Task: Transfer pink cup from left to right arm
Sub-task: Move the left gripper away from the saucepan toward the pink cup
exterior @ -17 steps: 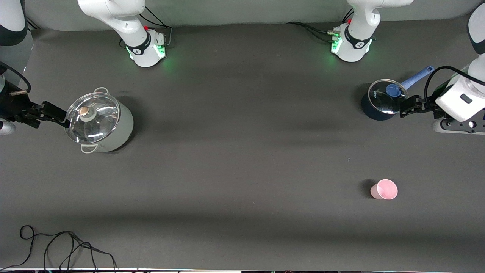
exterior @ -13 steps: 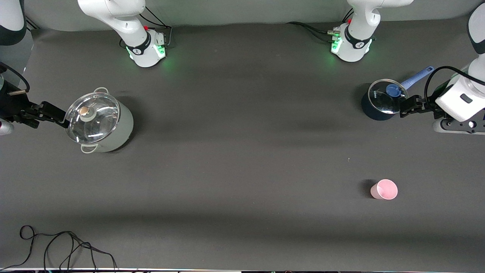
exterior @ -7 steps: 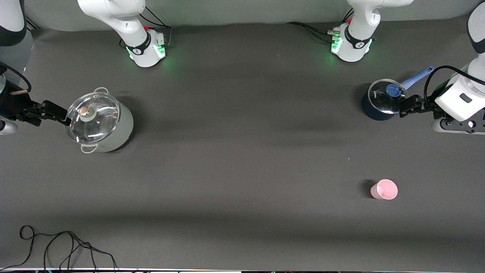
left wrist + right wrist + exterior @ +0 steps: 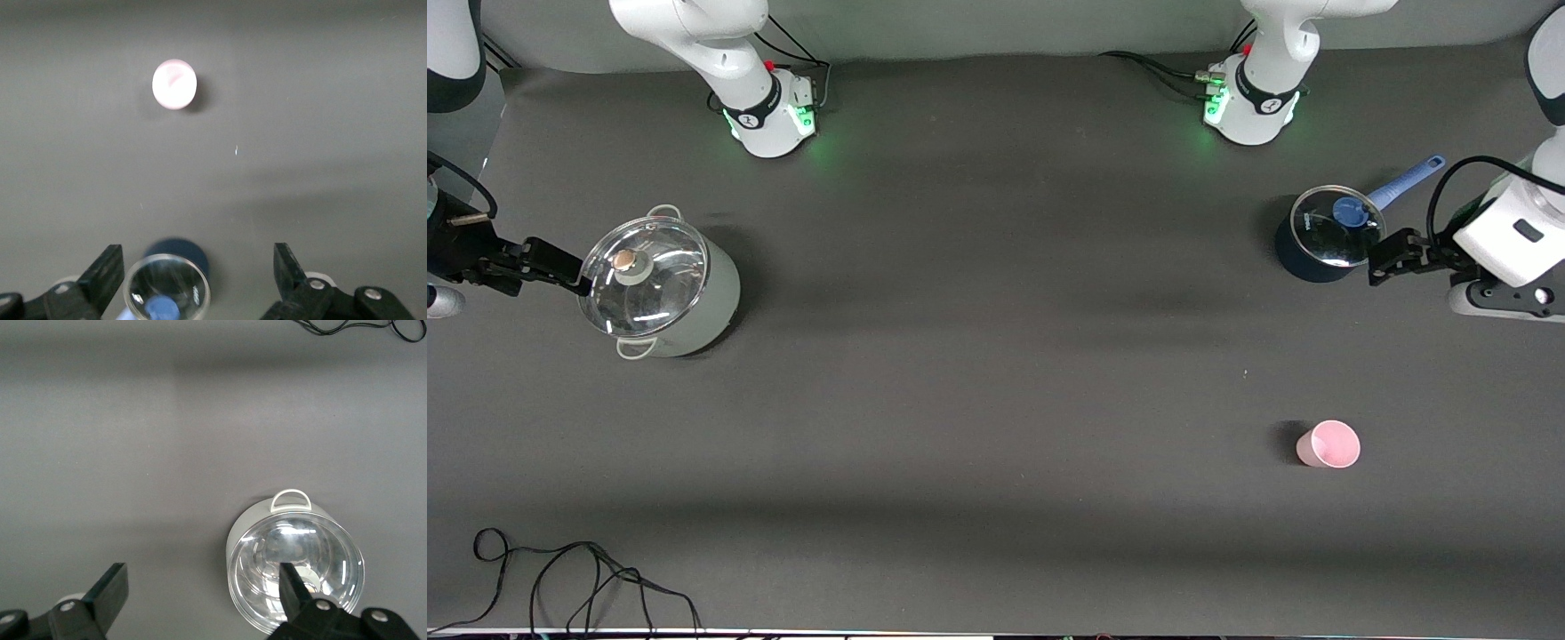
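Pink cup (image 4: 1328,444) is seen standing upright on the dark table (image 4: 996,400), mouth up, long axis vertical; the open rim is viewed nearly head-on in the left wrist view (image 4: 174,84). It is untouched by either gripper and sits well apart from the left gripper (image 4: 1392,256), nearer to the front camera than that gripper, at the left arm's end of the table.

Left gripper (image 4: 199,273) is held up in the air beside the dark blue saucepan (image 4: 1316,240), with fingers (image 4: 107,273) spread wide and nothing between them. The saucepan is covered by a glass lid (image 4: 1336,226) with a blue knob, and its light blue handle (image 4: 1405,182) points away from the cup.

Right gripper (image 4: 560,271) is positioned at the right arm's end of the table, just beside the rim of the white pot (image 4: 663,289), well apart from the cup. In the right wrist view its fingers (image 4: 110,590) are spread wide and empty, with the glass-lidded pot (image 4: 293,570) below one fingertip.

A black cable (image 4: 578,578) lies coiled on the table, nearer to the front camera than the right gripper.
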Action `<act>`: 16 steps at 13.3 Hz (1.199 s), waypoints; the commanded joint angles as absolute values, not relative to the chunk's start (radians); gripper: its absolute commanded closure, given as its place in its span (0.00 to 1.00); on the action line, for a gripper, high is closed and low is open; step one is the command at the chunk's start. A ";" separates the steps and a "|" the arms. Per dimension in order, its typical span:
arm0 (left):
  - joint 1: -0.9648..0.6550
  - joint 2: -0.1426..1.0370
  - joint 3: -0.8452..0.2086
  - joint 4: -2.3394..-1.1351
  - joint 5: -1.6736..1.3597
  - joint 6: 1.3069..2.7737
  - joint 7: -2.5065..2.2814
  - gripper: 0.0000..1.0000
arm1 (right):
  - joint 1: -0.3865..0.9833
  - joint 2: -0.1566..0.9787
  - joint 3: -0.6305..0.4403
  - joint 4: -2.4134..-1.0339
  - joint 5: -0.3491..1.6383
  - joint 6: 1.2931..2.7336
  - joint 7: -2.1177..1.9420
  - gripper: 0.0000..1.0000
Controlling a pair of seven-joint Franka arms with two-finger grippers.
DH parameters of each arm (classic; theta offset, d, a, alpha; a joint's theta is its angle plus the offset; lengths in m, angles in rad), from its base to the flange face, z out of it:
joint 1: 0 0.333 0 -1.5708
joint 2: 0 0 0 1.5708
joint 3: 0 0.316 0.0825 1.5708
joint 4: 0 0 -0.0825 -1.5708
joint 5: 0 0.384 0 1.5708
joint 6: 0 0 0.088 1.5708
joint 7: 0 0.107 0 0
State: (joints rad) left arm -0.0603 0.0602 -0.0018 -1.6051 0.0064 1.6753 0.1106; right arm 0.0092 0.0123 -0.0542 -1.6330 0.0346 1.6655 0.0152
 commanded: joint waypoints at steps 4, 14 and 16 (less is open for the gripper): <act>0.018 0.162 0.012 -1.493 -0.094 1.813 0.608 0.00 | 0.011 0.025 -0.055 -1.605 0.029 1.661 0.035 0.00; 0.333 0.402 0.011 -1.493 -0.684 1.812 1.306 0.00 | 0.014 0.017 -0.094 -1.605 0.031 1.646 0.034 0.00; 0.388 0.483 0.008 -1.494 -0.795 1.809 1.495 0.00 | 0.017 0.017 -0.092 -1.606 0.031 1.646 0.034 0.00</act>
